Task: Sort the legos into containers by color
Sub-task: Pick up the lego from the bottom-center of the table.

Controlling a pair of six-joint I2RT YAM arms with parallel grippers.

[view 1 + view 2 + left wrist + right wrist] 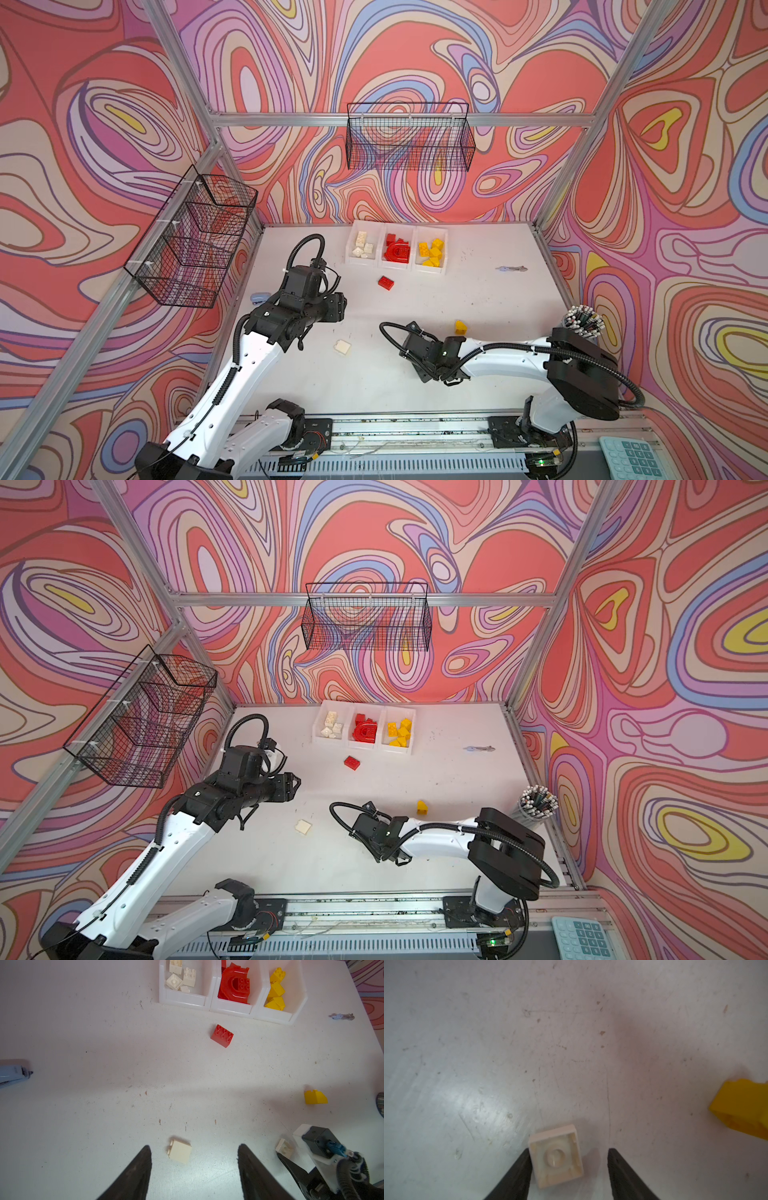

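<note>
Legos are mostly sorted: the three containers (397, 249) at the back of the table (478, 299) hold white, red and yellow pieces, one colour each, heaped too closely for me to count. Four lie loose on the table. A red brick (386, 282) sits just in front of the containers and a yellow brick (460, 327) is near the right gripper (569, 1150). One white brick (343, 347) lies out in the open, and a second white brick (556, 1157), hollow side up, sits between that gripper's fingers. Its jaws stand apart, one finger against the brick's side and the other clear of it, so the pick looks begun but not made. Next, I'd judge, it must close squarely, lift, and carry to the container with the white pieces. The left gripper (194, 1146) hovers with jaws apart and empty, the open-lying white brick just ahead of it.
</note>
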